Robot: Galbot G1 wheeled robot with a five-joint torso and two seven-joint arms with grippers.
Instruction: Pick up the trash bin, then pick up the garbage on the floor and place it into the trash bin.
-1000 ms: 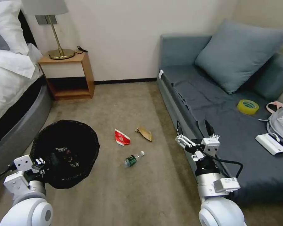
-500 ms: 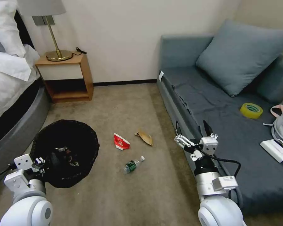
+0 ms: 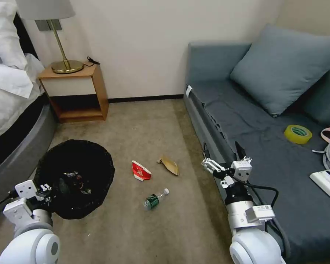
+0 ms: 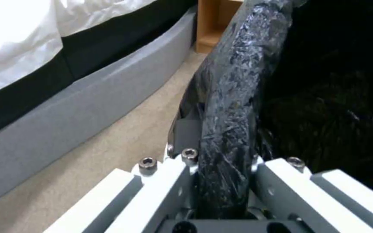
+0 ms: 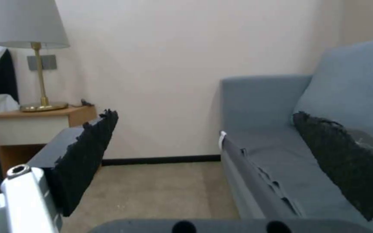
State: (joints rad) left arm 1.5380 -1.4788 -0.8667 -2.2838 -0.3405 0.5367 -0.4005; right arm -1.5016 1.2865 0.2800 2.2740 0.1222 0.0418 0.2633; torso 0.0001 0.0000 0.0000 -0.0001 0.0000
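Note:
The trash bin [image 3: 77,172], lined with a crinkly black bag, is at the left, held up off the carpet, and some litter lies inside it. My left gripper [image 3: 50,190] is shut on its near rim; in the left wrist view the bagged rim [image 4: 227,106] runs between the white fingers [image 4: 160,181]. On the floor lie three pieces of garbage: a red-and-white carton [image 3: 140,171], a brown paper scrap [image 3: 168,165] and a small bottle with a green label [image 3: 154,199]. My right gripper [image 3: 222,150] hangs open by the sofa's front edge, holding nothing, its dark pads [image 5: 87,155] wide apart.
A bed [image 3: 14,121] runs along the left. A wooden bedside table [image 3: 77,91] with a lamp stands against the far wall. The grey sofa [image 3: 253,124] on the right carries a cushion, a yellow tape roll [image 3: 298,134], a white box [image 3: 328,183] and a bag. Open carpet lies between.
The whole picture has shifted as the camera moved a little closer to the litter. Both grippers keep their poses, the left still shut on the bin's rim.

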